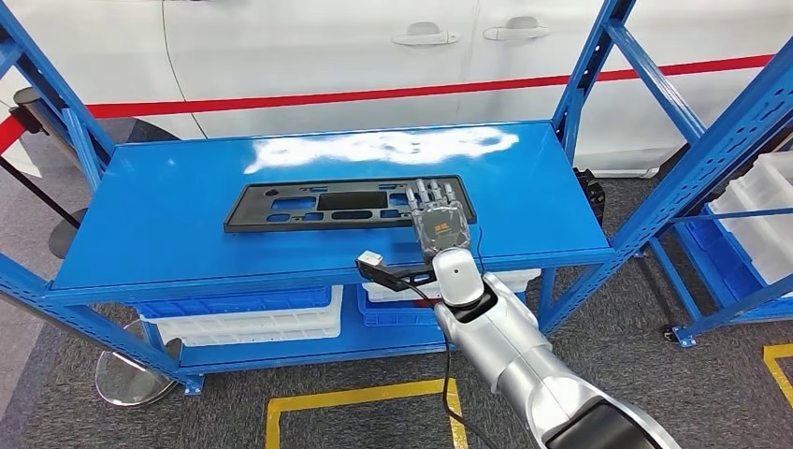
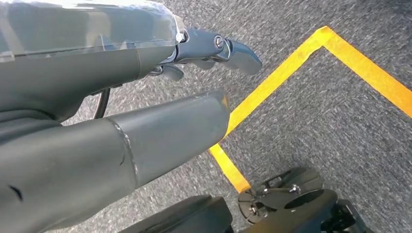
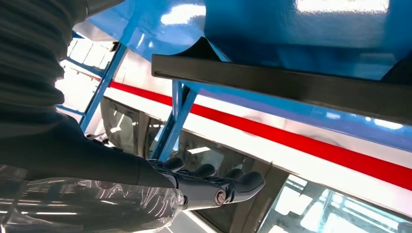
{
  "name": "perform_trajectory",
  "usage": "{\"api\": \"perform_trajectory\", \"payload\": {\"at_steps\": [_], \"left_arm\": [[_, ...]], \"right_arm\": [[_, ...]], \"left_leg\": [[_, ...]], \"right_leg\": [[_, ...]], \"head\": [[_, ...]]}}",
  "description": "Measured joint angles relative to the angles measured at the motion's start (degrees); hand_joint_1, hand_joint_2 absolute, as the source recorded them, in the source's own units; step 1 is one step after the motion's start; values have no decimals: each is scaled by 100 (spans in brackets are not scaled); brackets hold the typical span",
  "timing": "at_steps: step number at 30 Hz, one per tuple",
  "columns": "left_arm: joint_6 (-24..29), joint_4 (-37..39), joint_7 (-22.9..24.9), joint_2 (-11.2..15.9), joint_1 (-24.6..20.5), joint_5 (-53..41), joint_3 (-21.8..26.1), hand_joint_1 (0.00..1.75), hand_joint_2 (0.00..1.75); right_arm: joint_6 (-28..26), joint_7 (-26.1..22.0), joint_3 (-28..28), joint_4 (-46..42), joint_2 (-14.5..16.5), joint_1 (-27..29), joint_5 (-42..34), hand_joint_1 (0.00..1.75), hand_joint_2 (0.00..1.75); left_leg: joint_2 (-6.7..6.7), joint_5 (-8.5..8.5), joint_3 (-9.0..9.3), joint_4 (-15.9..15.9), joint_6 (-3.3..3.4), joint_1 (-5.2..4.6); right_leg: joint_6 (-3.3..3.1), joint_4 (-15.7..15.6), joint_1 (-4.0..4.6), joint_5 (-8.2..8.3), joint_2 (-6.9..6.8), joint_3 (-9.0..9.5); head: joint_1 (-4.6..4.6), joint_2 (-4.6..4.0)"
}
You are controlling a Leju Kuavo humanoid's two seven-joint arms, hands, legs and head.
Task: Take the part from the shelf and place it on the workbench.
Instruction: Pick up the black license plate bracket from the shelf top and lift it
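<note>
The part (image 1: pixel 327 204) is a long, flat black plastic panel with several cut-outs, lying on the top board of the blue shelf (image 1: pixel 168 206). My right hand (image 1: pixel 438 220) hovers over the panel's right end, back upward, fingers stretched out and apart, holding nothing. In the right wrist view the panel's dark edge (image 3: pixel 291 85) runs along the blue board, and my right hand (image 3: pixel 209 187) stays a gap away from it. My left hand (image 2: pixel 160 97) hangs over grey carpet with its fingers (image 2: pixel 228 48) extended and nothing in them.
White and blue bins (image 1: pixel 252 323) fill the shelf's lower level. A white car with a red barrier belt in front of it stands right behind the shelf. A second blue rack with white bins (image 1: pixel 757 206) is at the right. Yellow tape (image 1: pixel 355 398) marks the floor.
</note>
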Motion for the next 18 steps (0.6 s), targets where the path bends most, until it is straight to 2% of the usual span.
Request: {"api": "perform_trajectory", "payload": {"at_steps": [2,3,5,6,8,9,10,11,13,14,15,18], "left_arm": [[-2,0,-15,7,-1,19,26,0,0],[-1,0,-23,10,-1,29,37,0,0],[0,0,-34,11,-2,43,51,0,0],[1,0,-36,11,-3,46,55,0,0],[2,0,-38,14,-7,47,58,0,0],[3,0,-38,15,-5,47,60,0,0],[3,0,-38,17,-1,47,61,0,0],[3,0,-38,18,4,47,63,0,0],[-1,0,-37,17,12,47,66,0,0],[-5,1,-34,17,10,47,68,0,0],[-13,1,-25,17,6,47,69,0,0],[-30,2,6,22,0,39,74,0,0]], "right_arm": [[2,-2,-3,-1,-3,20,-1,0,175],[3,-3,-3,-7,-3,27,-1,0,175],[-1,-4,-5,-16,-8,35,-1,0,175],[-2,-5,-6,-20,-15,40,-1,0,175],[-3,-5,-8,-17,-38,76,-1,0,175],[-3,-5,-8,-16,-55,107,-1,0,175],[-3,-5,-9,-16,-69,140,-1,0,175],[-3,-5,-9,-15,-80,163,-1,0,175],[-4,-5,-11,-14,-93,181,-1,0,175],[-4,-5,-12,-11,-101,183,-1,0,175],[-4,-4,-13,-9,-108,189,-1,0,175],[-24,11,-15,-9,-127,208,1,0,175]], "left_leg": [[0,-21,-5,5,32,-21],[0,-15,17,-45,59,4],[11,11,93,-167,110,33],[18,23,131,-219,137,48],[23,8,159,-237,162,34],[16,-11,172,-234,160,31],[8,-38,194,-227,151,30],[0,-71,229,-216,135,30],[-10,-165,302,-179,87,33],[-12,-214,328,-155,53,25],[-15,-250,336,-134,14,14],[-13,-293,349,-138,-108,8]], "right_leg": [[36,-39,-19,5,2,5],[55,-46,-23,-2,3,18],[63,122,-14,-88,7,-53],[57,399,-8,-205,11,-207],[43,1209,-2,-479,16,-737],[43,1554,0,-531,16,-1008],[44,1709,-4,-461,15,-1193],[42,1652,-10,-266,14,-1275],[25,1021,-25,329,9,-1163],[12,704,-15,531,9,-1072],[-12,477,-7,633,10,-1005],[-119,330,19,588,30,-966]], "head": [[-1,0],[-2,1],[19,1],[31,1],[44,0],[47,0],[48,0],[49,0],[55,0],[58,0],[57,0],[32,0]]}}
